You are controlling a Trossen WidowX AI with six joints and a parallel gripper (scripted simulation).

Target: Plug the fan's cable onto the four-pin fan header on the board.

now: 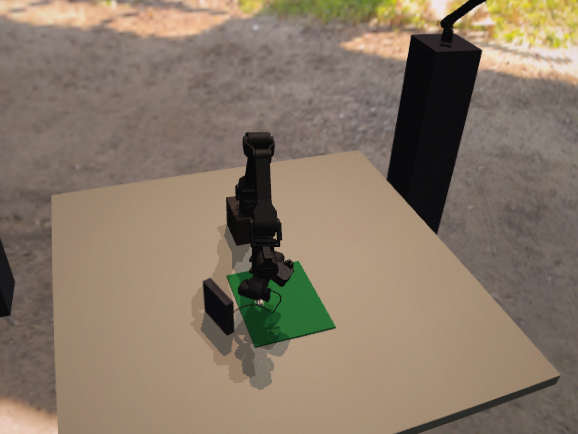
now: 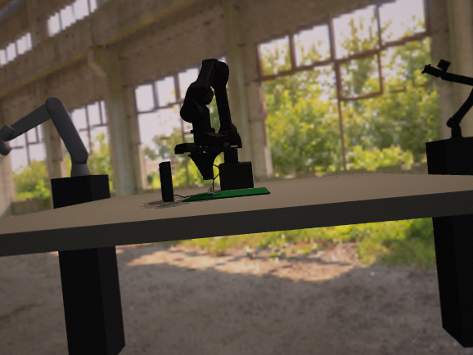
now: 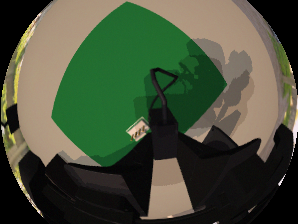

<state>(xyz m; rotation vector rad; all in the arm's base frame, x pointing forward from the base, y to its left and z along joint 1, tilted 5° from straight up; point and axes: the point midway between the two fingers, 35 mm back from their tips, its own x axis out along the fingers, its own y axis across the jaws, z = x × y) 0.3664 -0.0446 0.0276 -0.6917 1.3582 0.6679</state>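
My gripper (image 2: 208,178) (image 3: 161,135) is shut on the fan's dark plug (image 3: 164,136), which sticks out between the fingertips in the wrist view. It holds the plug above the green board (image 1: 310,312) (image 2: 250,191) (image 3: 100,75), clear of it. The black cable (image 1: 280,299) (image 3: 158,90) loops from the plug. The pale four-pin header (image 1: 259,302) (image 2: 211,190) (image 3: 138,129) stands on the board, just left of the plug in the wrist view. In the exterior view the fingertips are above the header. The plug's underside is hidden.
The dark fan (image 1: 218,306) (image 2: 166,181) stands upright on the table (image 1: 125,370) (image 2: 327,196), beside the board's left edge in the top view. The cable runs low from the fan over the board. The arm's base box (image 2: 237,176) stands behind the board. Other arms stand on pillars beyond the table.
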